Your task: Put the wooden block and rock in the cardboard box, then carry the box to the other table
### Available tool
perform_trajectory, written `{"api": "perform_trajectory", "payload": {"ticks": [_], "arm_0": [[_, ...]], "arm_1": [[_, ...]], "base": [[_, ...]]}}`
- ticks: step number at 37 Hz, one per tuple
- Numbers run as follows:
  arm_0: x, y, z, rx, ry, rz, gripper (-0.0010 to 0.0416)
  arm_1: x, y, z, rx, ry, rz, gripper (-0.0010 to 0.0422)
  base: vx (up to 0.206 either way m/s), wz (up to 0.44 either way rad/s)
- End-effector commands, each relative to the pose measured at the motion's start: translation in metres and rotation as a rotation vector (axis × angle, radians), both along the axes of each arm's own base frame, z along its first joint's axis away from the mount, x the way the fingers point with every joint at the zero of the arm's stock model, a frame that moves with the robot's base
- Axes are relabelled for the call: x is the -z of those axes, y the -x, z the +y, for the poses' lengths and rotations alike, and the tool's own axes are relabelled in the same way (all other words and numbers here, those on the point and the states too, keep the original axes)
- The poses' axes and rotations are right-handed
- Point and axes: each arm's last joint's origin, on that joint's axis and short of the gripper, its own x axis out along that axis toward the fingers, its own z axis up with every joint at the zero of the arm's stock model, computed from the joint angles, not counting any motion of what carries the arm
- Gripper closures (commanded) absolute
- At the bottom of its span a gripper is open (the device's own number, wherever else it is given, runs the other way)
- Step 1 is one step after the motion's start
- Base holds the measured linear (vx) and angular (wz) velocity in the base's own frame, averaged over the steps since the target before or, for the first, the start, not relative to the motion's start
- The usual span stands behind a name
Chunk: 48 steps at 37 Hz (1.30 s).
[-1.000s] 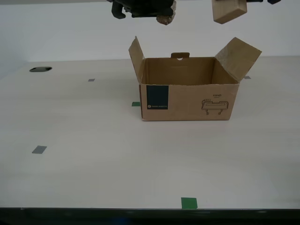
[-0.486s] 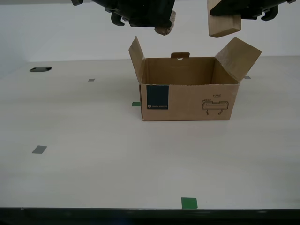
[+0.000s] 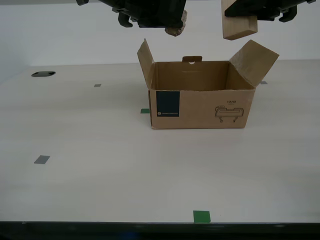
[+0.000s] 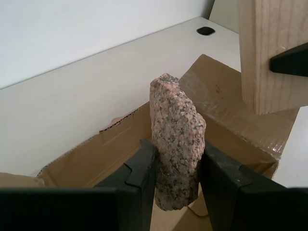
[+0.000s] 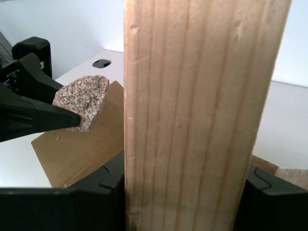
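My first gripper [image 3: 240, 12] pinches the wooden block [image 3: 239, 26]; my second gripper [image 3: 172, 22] pinches the rock [image 3: 176, 29]. Both hang clear above the cardboard box [image 3: 200, 100], whose flaps splay outward beneath them. Nothing has shifted since half a second ago.

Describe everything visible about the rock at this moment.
The rock is a lumpy, speckled pink-grey, granite-like stone, longer than wide. My second gripper clamps its lower part between black fingers, so it stands upright in them. It hangs in the air above the open box, beside the block, touching neither.
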Motion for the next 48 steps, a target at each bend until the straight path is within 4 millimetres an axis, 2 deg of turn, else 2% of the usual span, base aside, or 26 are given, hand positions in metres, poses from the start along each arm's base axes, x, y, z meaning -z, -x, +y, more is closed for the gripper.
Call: {"api": "perform_trajectory", "payload": {"ticks": [1, 15, 20, 30, 39, 42, 48], "arm_0": [[-0.0009, -0.0001, 0.0002, -0.005, -0.005, -0.004, 0.0406], [-0.0009, 0.0000, 0.0003, -0.006, -0.003, -0.005, 0.0401], [-0.0009, 0.0000, 0.0003, -0.006, -0.003, -0.005, 0.0377], [-0.0008, -0.0001, 0.0002, -0.001, -0.002, -0.004, 0.0290], [-0.0008, -0.0001, 0.0002, -0.001, -0.002, -0.003, 0.0194], [-0.0007, -0.0001, 0.0002, -0.001, -0.002, -0.003, 0.0157], [-0.0007, 0.0000, 0.0003, -0.001, -0.002, -0.003, 0.0089]], "arm_1": [[-0.0015, -0.0002, -0.0003, 0.001, 0.007, -0.008, 0.0412], [-0.0014, -0.0002, -0.0003, 0.000, 0.008, -0.005, 0.0412], [-0.0014, -0.0002, -0.0003, 0.000, 0.008, -0.006, 0.0412], [-0.0014, 0.0000, -0.0004, 0.001, 0.007, -0.006, 0.0412], [-0.0014, 0.0000, -0.0004, 0.006, 0.001, -0.014, 0.0409], [-0.0014, 0.0000, -0.0004, 0.008, -0.001, -0.018, 0.0391], [-0.0016, -0.0001, -0.0005, 0.008, -0.001, -0.018, 0.0323]], "base": [[0.000, 0.000], [0.000, 0.000], [0.000, 0.000], [0.000, 0.000], [0.000, 0.000], [0.000, 0.000], [0.000, 0.000]]}}
